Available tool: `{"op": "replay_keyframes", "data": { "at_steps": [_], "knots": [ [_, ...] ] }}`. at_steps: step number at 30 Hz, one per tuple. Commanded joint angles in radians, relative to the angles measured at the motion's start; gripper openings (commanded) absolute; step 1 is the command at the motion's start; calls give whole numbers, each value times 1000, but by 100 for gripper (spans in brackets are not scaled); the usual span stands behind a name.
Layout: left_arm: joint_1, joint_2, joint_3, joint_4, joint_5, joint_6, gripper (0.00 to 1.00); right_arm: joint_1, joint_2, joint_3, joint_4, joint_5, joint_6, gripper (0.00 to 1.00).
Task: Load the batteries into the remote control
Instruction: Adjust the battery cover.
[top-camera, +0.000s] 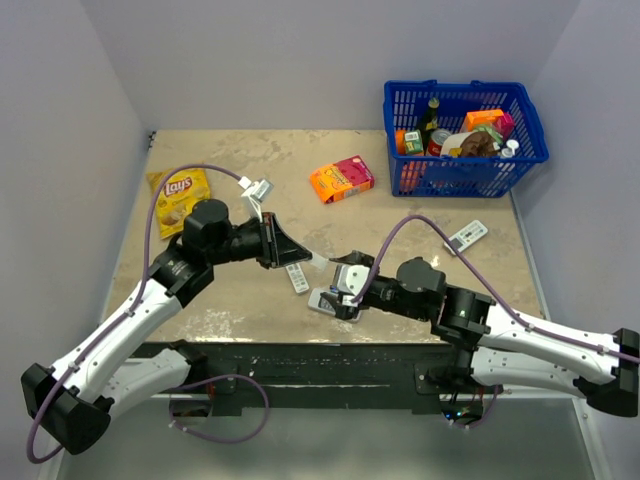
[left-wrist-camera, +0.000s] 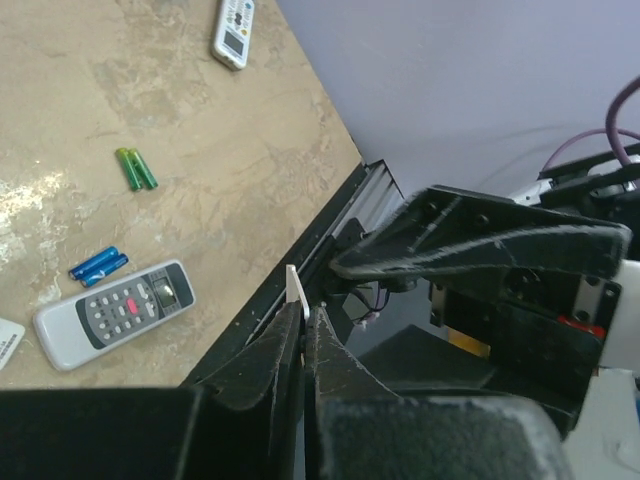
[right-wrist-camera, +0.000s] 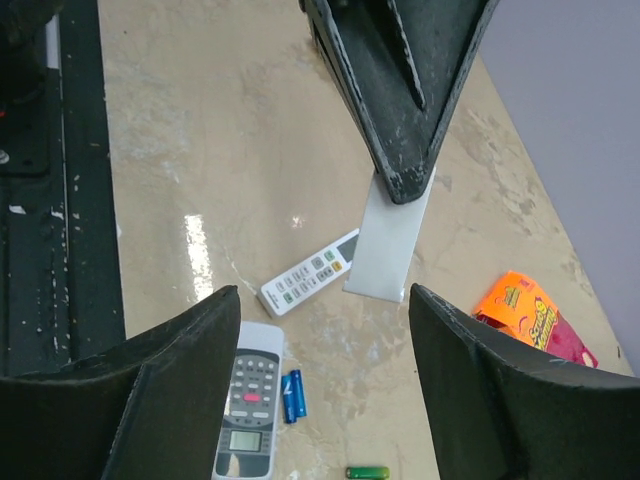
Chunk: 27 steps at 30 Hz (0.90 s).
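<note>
Between the two arms, above the beige marbled tabletop (top-camera: 230, 300), catalogued as follows.

1. Card-like strip (right-wrist-camera: 388, 250): slim, flat, plain white, no legible marking. Pinched at one end by the left gripper (right-wrist-camera: 405, 180), jaws closed tight on it. Held clear of the table, free end slanting down towards the right arm.
2. Right gripper (right-wrist-camera: 323, 290): jaws wide apart, nothing between them. Poised over the loose remotes near the table's front edge.
3. Grey-white remote with display (right-wrist-camera: 250, 400): flat on the table, red button and small screen visible, key lettering too small to read.
4. White remote with button rows (right-wrist-camera: 308, 273): flat on the table, just beyond item 3, print illegible.
5. Third remote (top-camera: 467, 236): white, well apart to the right, near the basket.
6. Blue batteries (right-wrist-camera: 292, 395): a pair, side by side, just beside item 3.
7. Green batteries (right-wrist-camera: 367, 472): a pair, farther out on open table.
8. Yellow crisp bag (top-camera: 178, 195): far left, red logo reading "Lay's".
9. Orange and pink carton (top-camera: 341, 179): far centre, wording unreadable.
10. Blue plastic basket (top-camera: 465, 160): far right corner, filled with bottles and packets, labels not legible.
</note>
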Motion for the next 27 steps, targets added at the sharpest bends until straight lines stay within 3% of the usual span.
{"op": "replay_keyframes", "data": {
  "at_steps": [1,5,20,27],
  "knots": [
    [6,-35,4,1,73,28,0,-32,19,13,60,-6,-9,70],
    [6,-35,4,1,85,23,0,-45,30,15,69,14,-14,69],
    [6,-30,1,22,96,2,0,-55,92,33,131,-6,-26,50],
    [6,-30,-2,25,95,-6,0,-54,96,38,138,1,-27,47]
  ]
}}
